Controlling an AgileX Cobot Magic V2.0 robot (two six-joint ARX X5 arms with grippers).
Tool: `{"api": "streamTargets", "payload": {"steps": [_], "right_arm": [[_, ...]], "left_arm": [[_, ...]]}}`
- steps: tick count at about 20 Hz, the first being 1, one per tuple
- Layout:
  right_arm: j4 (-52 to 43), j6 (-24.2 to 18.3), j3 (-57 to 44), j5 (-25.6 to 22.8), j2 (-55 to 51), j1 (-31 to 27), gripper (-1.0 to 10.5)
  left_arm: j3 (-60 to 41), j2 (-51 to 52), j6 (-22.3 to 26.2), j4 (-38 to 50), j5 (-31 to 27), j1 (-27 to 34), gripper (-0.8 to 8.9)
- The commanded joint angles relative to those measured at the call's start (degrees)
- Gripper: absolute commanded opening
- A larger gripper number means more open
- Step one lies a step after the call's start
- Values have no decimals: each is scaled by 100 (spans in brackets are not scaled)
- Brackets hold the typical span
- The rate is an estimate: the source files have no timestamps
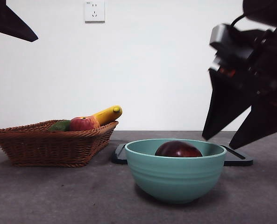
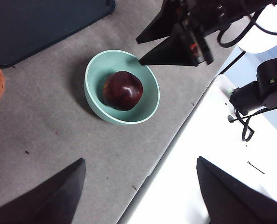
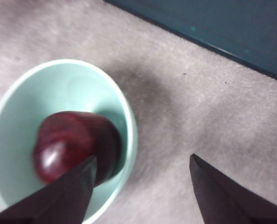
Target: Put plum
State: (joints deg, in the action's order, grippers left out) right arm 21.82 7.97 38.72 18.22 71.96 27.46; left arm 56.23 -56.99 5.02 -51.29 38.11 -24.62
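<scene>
- My right gripper point(image 1: 225, 143): jaws spread apart and holding nothing, hanging in the air just above and beside the bowl's rim, tips pointing down toward the table.
- My left gripper point(image 2: 138, 186): jaws likewise released and empty, held high and well apart from the bowl, looking down on it from above; in the front view one arm shows only as a black tip at the top corner.
- Plum point(image 1: 178, 149): dark maroon, glossy, resting inside the bowl, free of both sets of jaws.
- Bowl point(image 1: 175, 179): pale green, ribbed wall, upright on the grey table point(image 1: 59, 196).
- Tray point(image 1: 238, 157): dark, flat, lying on the table just behind the bowl.
- Basket point(image 1: 49, 147): woven wicker, well apart from the bowl, holding a red apple point(image 1: 82, 124), a banana point(image 1: 108, 114) and a green fruit point(image 1: 60, 126).
</scene>
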Motion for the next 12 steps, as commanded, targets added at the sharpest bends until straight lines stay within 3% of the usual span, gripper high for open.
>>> {"api": "streamTargets", "payload": {"steps": [1, 7, 12], "right_arm": [[-203, 66, 15, -74, 284, 92, 251], [-514, 72, 15, -66, 479, 225, 77], [-509, 118, 15, -46, 479, 348, 41]], "left_arm": [[50, -31, 31, 26, 50, -26, 374], [50, -31, 33, 31, 50, -26, 374], [50, -31, 52, 31, 50, -26, 374]]}}
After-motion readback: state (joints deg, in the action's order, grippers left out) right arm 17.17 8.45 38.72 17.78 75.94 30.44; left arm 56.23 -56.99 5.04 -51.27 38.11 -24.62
